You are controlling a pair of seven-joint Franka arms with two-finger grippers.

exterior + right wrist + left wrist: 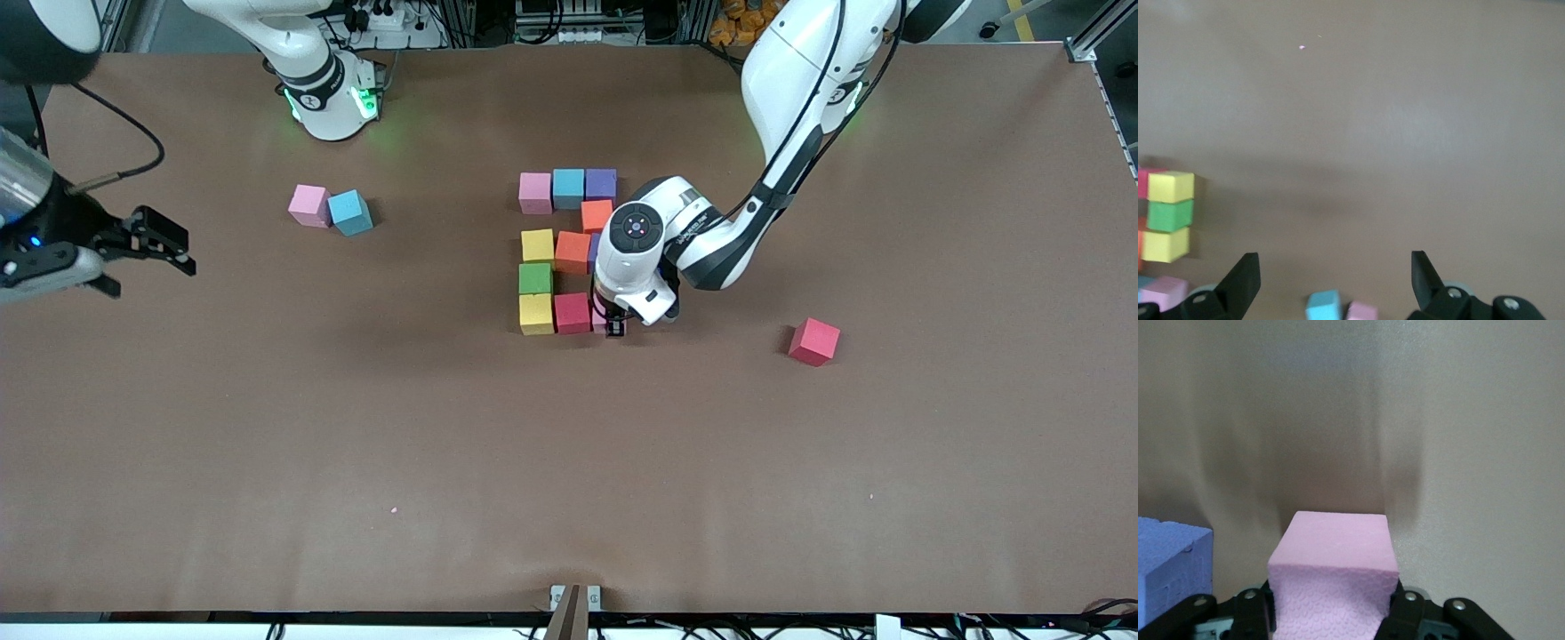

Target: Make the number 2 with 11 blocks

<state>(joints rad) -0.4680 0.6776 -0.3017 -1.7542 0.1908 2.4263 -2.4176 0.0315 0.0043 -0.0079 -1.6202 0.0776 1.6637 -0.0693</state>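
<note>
Brown matte tabletop (pixel 356 444), lab clutter and cables along the top edge. Digit 2 (pixel 569 253) sitting mid-table, nearly done: farthest row pink (pixel 535 192), blue (pixel 568 188), purple (pixel 601 184); then one orange (pixel 597 215) tucked under the purple; then yellow (pixel 537 245) and orange (pixel 573 252), with a sliver of purple showing beside that orange, mostly hidden by the arm; then a lone green (pixel 535 278); nearest row yellow (pixel 536 313) and red (pixel 572 312).

Left gripper (pixel 615 327) down at the end of that nearest row, right beside the red cube, clamped on a pink block (pixel 1333 577). Left wrist view: fingers (pixel 1405 608) pressed against both sides of the pink cube, a purple-blue cube (pixel 1168 570) just off to one side. Can't tell whether the pink one is touching the table yet.

Outward from there: spare red block (pixel 814 341) alone toward the left arm's end of the table, a bit nearer the front camera than the digit. Spare pink (pixel 308 204) and blue (pixel 350 212) pair touching each other toward the right arm's end, about level with the digit's farthest rows.

Right gripper (pixel 156 242) moving high in the air over the table's edge at the right arm's end, jaws spread wide, nothing between them. Right wrist view: same wide fingers (pixel 1238 283), with the yellow-green-yellow column of the digit and the spare pair visible below.
</note>
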